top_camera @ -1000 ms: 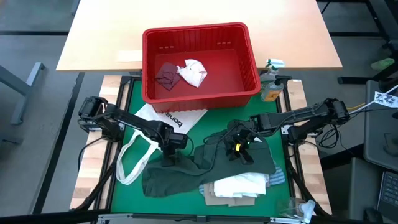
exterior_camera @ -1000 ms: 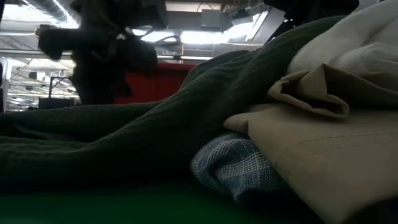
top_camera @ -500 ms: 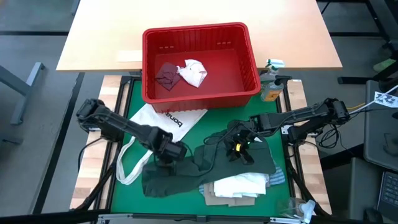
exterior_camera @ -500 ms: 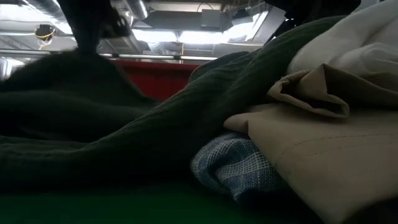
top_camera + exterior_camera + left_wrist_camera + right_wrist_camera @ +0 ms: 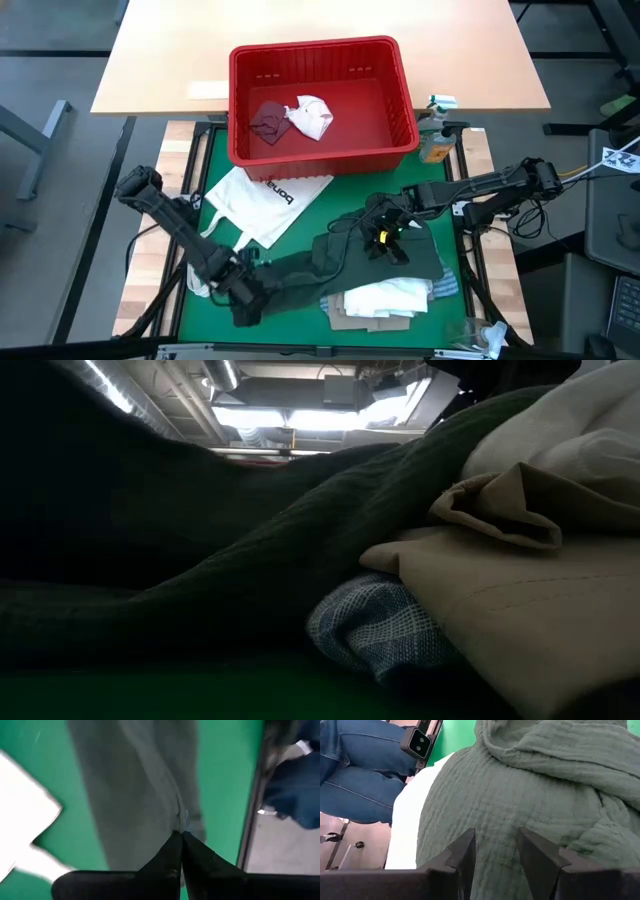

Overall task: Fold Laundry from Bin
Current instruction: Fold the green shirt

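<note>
Inside bin [image 5: 323, 150]: maroon piece [image 5: 267, 120], white piece [image 5: 310, 115] | left jaws pinch green top [image 5: 330, 262] | right jaws apart, above top

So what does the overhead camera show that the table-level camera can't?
Only the overhead view shows the red bin holding two small pieces, the white tote bag, and both arms: the left end effector shut on the dark green top's corner, the right end effector above that top.

Only the low view shows ceiling lights.

Both show the green top, tan shirt and blue-striped cloth.
</note>
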Controlling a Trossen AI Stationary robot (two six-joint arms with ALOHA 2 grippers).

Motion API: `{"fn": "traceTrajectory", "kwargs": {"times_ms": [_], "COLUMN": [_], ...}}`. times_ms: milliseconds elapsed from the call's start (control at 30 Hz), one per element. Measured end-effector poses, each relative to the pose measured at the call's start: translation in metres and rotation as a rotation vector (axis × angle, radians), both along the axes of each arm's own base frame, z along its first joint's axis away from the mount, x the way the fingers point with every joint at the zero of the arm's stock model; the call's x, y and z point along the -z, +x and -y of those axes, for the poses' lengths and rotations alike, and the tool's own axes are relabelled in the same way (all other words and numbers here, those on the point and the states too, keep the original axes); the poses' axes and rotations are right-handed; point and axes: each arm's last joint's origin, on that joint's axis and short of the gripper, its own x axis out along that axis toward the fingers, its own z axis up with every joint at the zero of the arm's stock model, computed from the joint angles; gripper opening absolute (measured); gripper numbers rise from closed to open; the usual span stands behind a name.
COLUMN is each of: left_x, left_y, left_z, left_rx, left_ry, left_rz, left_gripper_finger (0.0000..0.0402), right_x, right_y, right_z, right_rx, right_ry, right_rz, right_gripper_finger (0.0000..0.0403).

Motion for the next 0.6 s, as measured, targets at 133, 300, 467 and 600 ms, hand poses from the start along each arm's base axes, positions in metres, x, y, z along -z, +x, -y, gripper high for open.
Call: {"fn": "traceTrajectory", "kwargs": {"times_ms": [133,300,467,600], "left_x": [0.008,0.034,0.06,0.075], "left_y": [-0.003,-0.008,-0.018,-0.029], "left_z": [0.018,0.029,0.031,0.032], "left_rx": [0.031,0.044,0.009,0.014], "left_ry": [-0.01,-0.043,-0.099,-0.137], "left_rz": [0.136,0.214,0.17,0.089], "left_gripper_finger": [0.0,0.0,0.0,0.0], "right_x": [0.0,-0.001,-0.012,-0.033], "right_y": [0.0,-0.001,0.002,0.008], "right_z": [0.0,-0.002,-0.003,-0.004], "right_rx": [0.031,0.022,0.026,0.015], "right_ry": [0.022,0.086,0.153,0.164], "right_rz": [-0.024,-0.053,-0.063,0.01], "right_gripper_finger": [0.0147,0.0147,0.0147,0.0147]}}
